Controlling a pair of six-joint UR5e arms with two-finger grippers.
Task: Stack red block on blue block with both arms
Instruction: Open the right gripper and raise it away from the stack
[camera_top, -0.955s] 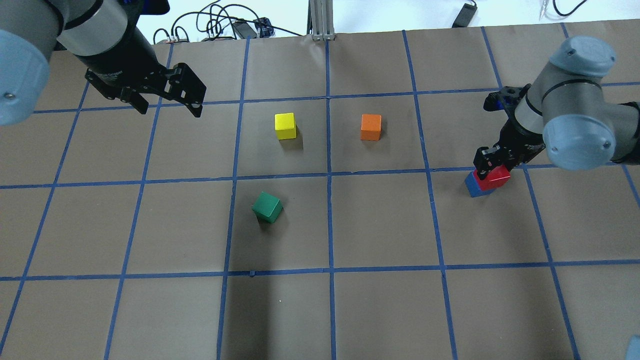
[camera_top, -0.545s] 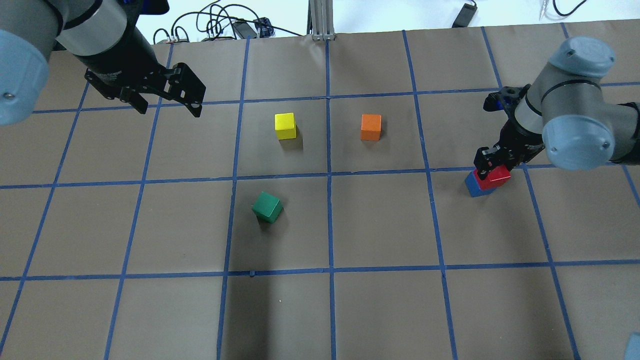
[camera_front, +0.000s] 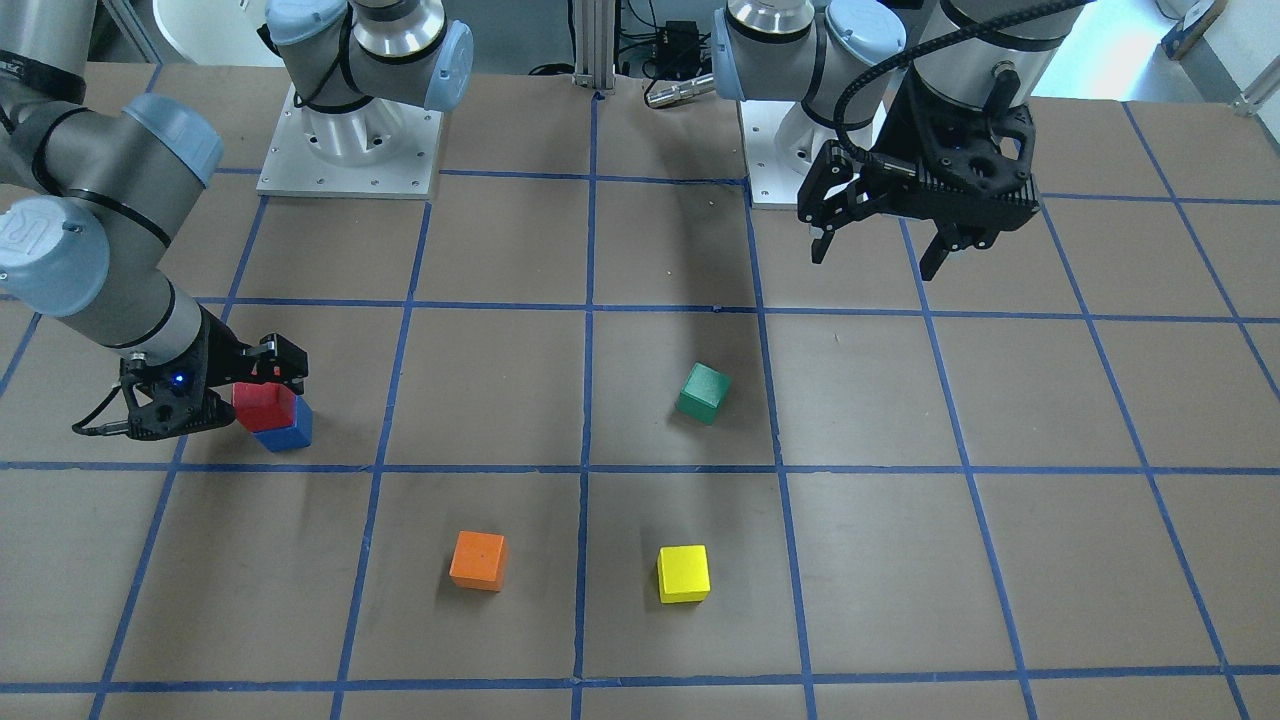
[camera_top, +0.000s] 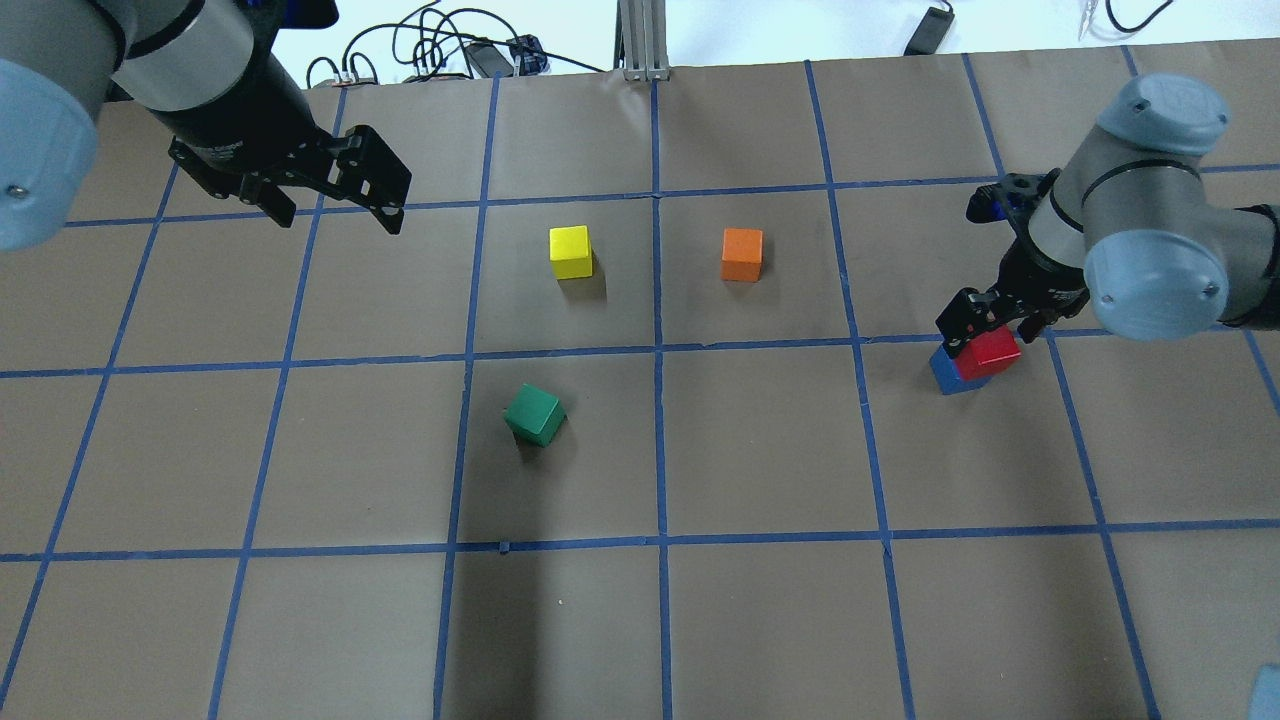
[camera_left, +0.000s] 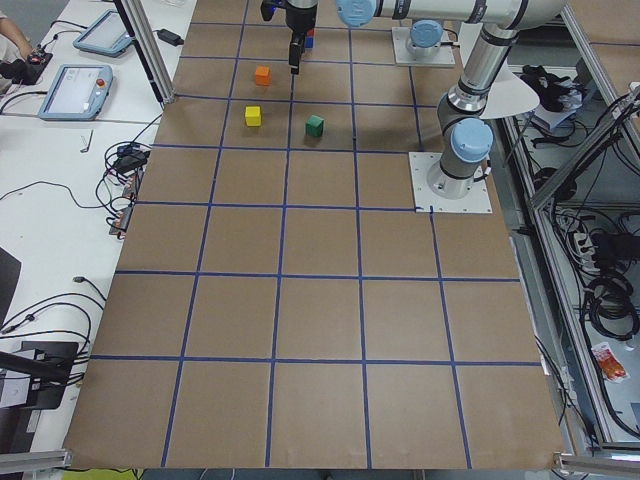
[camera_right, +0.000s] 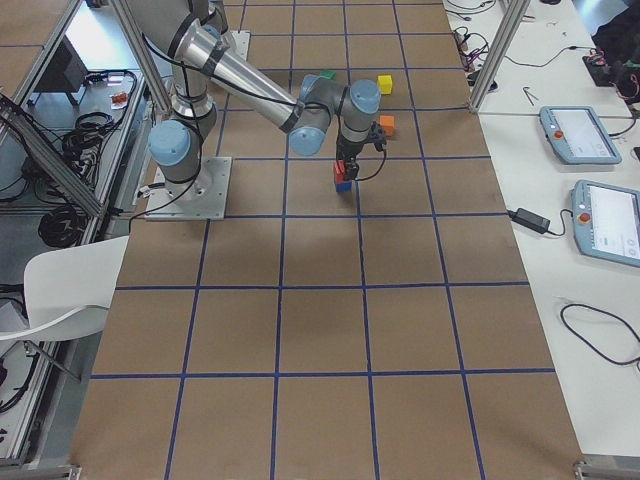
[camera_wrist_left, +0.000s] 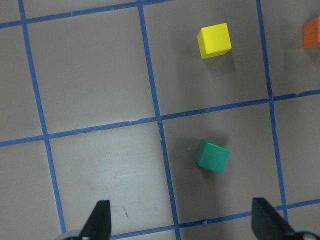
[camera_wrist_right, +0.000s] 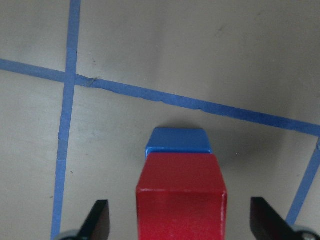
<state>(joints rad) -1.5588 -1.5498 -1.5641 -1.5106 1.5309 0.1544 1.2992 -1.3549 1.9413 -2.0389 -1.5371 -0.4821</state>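
Paper tabletop (camera_top: 760, 450), red cube (camera_top: 995, 353) atop blue cube (camera_top: 943, 374)

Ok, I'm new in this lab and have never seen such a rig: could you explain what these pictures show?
The machine is two jointed silver-grey robot arms, the left arm and the right arm, at a table covered in brown paper with a blue tape grid. Four pictures come from fixed cameras: behind the robot, facing it, and at each table end. Two come from cameras on the wrists, looking down between the fingers. Each arm ends in a black two-finger gripper. The right gripper is open around a small red cube that sits on a small blue cube; its fingers do not touch it. The left gripper hovers open and empty. A green cube, a yellow cube and an orange cube lie apart on the paper.
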